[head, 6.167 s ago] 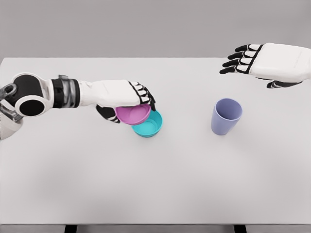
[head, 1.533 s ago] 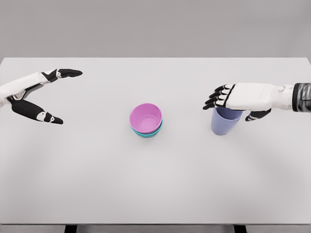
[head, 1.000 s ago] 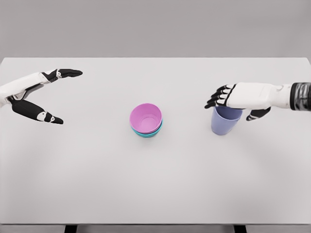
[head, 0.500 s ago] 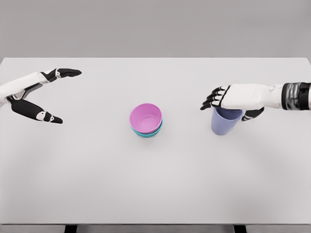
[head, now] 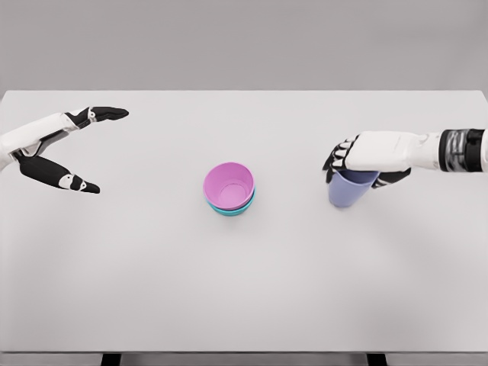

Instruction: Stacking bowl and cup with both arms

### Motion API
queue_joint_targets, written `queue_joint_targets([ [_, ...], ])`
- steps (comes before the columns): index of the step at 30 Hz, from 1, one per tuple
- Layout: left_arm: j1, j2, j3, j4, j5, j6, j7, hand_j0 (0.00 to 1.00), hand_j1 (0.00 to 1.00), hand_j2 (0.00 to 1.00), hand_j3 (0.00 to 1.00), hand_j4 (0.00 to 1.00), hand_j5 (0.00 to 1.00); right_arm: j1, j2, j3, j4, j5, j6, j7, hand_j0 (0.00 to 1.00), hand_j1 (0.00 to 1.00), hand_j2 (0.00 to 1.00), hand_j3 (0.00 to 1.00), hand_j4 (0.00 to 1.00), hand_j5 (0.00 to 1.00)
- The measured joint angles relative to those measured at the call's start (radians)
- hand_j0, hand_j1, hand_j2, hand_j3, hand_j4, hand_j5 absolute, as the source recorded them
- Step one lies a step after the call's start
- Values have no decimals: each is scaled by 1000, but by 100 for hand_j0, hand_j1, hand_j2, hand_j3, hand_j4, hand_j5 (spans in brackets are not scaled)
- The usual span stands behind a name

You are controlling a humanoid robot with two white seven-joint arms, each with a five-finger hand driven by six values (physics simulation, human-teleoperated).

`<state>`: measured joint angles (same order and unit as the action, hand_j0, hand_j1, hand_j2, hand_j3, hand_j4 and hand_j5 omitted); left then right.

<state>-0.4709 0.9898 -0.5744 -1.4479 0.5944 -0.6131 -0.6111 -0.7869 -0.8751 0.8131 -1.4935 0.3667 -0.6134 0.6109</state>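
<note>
A pink bowl (head: 229, 184) sits nested inside a teal bowl (head: 231, 208) at the middle of the white table (head: 244, 290). To the right stands a lavender cup (head: 347, 191), upright. My right hand (head: 357, 158) lies over the cup's rim, its fingers curled down the cup's left side and the thumb on the right side, gripping it. My left hand (head: 75, 149) hovers at the far left of the table, thumb and fingers spread wide, holding nothing.
The table's far edge runs across the top of the view and its front edge along the bottom. Nothing else stands on the table.
The right hand's fingers have curled down around the cup's rim, and the cup has shifted slightly left. The left hand has stayed still since drawing back after releasing the pink bowl into the teal one.
</note>
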Motion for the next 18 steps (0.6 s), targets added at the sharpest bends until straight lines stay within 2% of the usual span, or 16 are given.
queue_joint_targets([
  [9,0,-1,0,2,0,0,0,100,100,100,100,100,100,-51,52,-26,-1,-5,0,-1,61,61,61,61,61,61],
  [14,2,-2,1,10,0,0,0,100,100,100,100,100,100,-54,112,-67,-6,-6,-1,-1,61,61,61,61,61,61],
  [18,2,-6,4,16,0,0,0,100,100,100,100,100,100,-83,174,-82,-12,-6,0,-1,62,62,62,62,62,62],
])
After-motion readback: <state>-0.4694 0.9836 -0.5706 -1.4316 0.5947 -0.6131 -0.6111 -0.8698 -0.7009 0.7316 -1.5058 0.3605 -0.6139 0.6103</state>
